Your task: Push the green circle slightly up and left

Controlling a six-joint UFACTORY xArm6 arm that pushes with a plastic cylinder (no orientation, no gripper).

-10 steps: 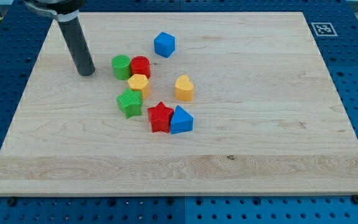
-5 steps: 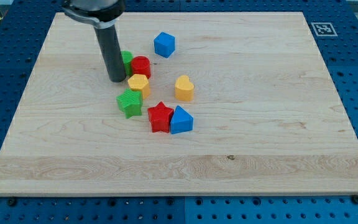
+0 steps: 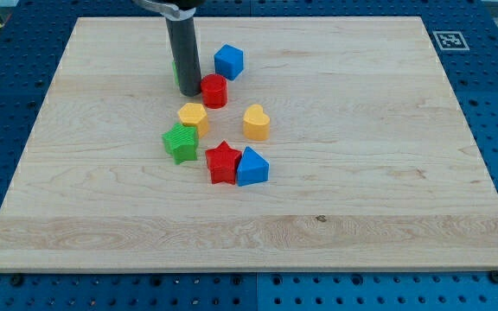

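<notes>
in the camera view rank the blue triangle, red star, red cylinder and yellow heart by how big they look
1. blue triangle and red star: look about alike, and both lie nearer the view's bottom, so I won't rank them apart.
2. yellow heart: slightly smaller.
3. red cylinder: smallest, beside my tip.

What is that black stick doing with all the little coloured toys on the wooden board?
The black stick is the end of a robot arm. It has no hand and holds nothing; it only pushes things by sliding my tip along the wooden board. There are several pictures, taken by a camera looking down at the board from above and in front. On the board lie small blocks: a blue cube, a red cylinder, a yellow hexagon, a yellow heart, a green star, a red star and a blue triangle. The green circle is almost hidden behind the stick. My tip sits just left of the red cylinder.
</notes>
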